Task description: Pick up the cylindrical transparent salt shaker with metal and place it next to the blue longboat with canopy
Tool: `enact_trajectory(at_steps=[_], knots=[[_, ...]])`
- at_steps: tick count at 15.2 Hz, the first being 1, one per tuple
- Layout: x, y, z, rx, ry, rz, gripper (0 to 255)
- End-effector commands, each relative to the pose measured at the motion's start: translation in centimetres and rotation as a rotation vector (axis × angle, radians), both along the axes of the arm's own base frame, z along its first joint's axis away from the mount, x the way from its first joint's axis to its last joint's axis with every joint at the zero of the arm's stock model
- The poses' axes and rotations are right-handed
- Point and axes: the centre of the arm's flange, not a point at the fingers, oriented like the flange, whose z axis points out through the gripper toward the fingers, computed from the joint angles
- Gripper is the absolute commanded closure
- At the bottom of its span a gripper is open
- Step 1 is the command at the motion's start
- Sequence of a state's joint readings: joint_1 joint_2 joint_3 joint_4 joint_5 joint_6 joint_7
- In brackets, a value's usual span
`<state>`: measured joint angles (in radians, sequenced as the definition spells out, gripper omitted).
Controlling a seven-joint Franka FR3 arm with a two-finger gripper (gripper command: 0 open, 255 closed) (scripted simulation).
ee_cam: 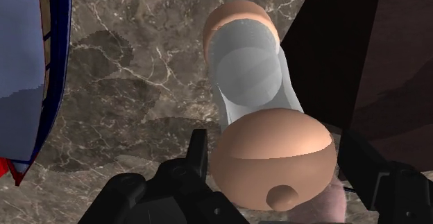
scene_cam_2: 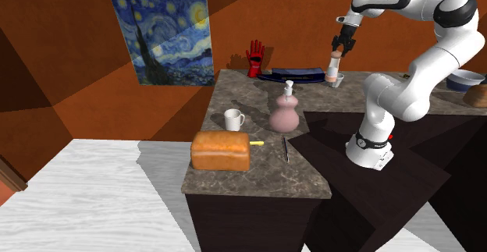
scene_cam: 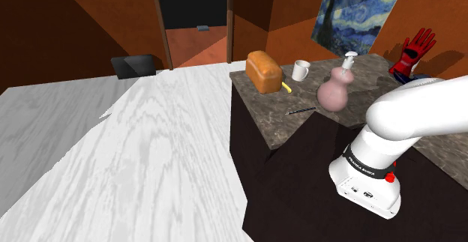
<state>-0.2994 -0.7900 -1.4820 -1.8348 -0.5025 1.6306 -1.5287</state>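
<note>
The salt shaker (scene_cam_2: 334, 69) is held in the air above the marble counter (scene_cam_2: 257, 165), at the right end of the blue longboat (scene_cam_2: 295, 74) near the wall. It has a pale see-through body with a salmon-coloured cap and base. My gripper (scene_cam_2: 340, 47) hangs straight over it, at the level of its cap. In the wrist view the shaker (ee_cam: 258, 77) rises between my fingers (ee_cam: 198, 152), its cap (ee_cam: 272, 153) close up with a finger on each side, so the gripper (ee_cam: 274, 157) is holding it by the cap. The boat's blue hull (ee_cam: 31, 70) lies a short way beside it.
On the counter are a bread loaf (scene_cam_2: 221, 150), a white mug (scene_cam_2: 232, 119), a pink dispenser bottle (scene_cam_2: 284, 111) and a thin dark knife (scene_cam_2: 286, 149). A red glove (scene_cam_2: 254, 58) stands by the wall. A bowl (scene_cam_2: 466, 79) sits behind the arm.
</note>
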Motion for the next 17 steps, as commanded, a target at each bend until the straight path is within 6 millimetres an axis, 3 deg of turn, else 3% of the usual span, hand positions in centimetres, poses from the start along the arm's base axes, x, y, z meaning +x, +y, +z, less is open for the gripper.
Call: enact_trajectory(at_steps=[1, 17], knots=[[0.0, 0.0, -1.1, 0.000, 0.000, 0.000, 255], [0.0, 0.0, -9.6, 0.000, 0.000, 0.000, 255]])
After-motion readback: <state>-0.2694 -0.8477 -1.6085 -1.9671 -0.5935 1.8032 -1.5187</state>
